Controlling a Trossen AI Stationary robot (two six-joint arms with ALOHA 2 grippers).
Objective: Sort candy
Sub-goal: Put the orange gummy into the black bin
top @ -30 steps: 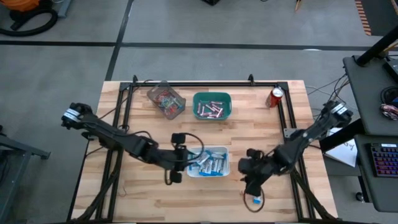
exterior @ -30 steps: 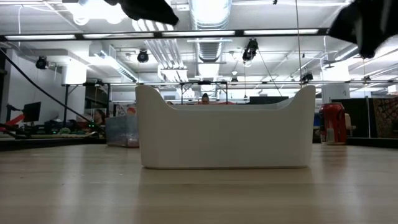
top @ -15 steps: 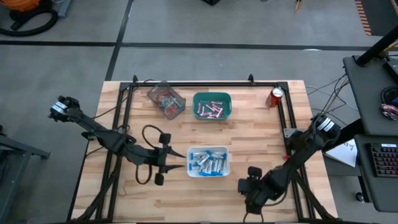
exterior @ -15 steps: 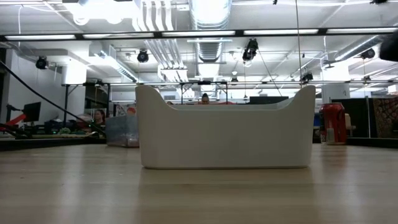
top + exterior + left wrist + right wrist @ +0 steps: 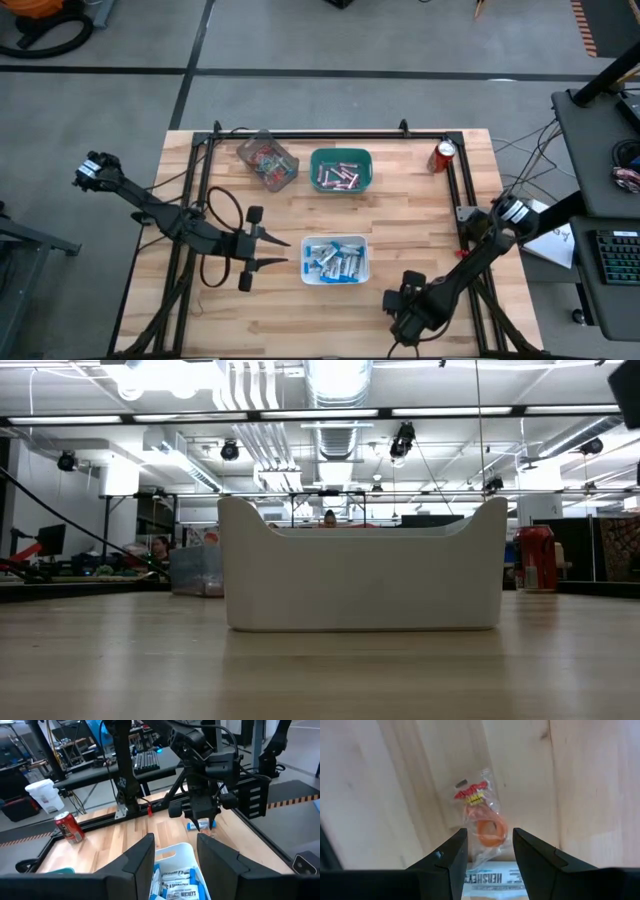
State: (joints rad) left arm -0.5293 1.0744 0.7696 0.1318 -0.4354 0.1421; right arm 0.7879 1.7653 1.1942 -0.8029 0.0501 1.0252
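Right claw (image 5: 407,325) in the high view hangs low over the near edge of the tabletop (image 5: 400,215), off the near right corner of the white bin (image 5: 335,259) that holds the blue-and-white packets (image 5: 333,262). Farther across from it stand the green bin (image 5: 340,170) with the pinkish sticks, the clear bin (image 5: 267,160) with red-orange pieces, and the red soda can (image 5: 443,156). Left claw (image 5: 262,250) waits with fingers apart and empty, on the other side of the white bin.

Low view: the white bin's wall (image 5: 362,580), the clear bin and the can (image 5: 535,558) show; neither claw's fingers are seen.

Left wrist view: the left claw's fingers (image 5: 138,858) stand open over the white bin (image 5: 175,855), and beyond it the right claw (image 5: 201,822) points down at a blue-and-white packet (image 5: 200,825) on the wood.

Right wrist view: the right claw (image 5: 489,857) is open and holds nothing. A clear-wrapped orange candy (image 5: 481,815) lies straight ahead between its fingers, with the printed packet (image 5: 494,879) at their base.

I judge this the approach to a pick: the next move calls for a descent, then closing on one candy only.
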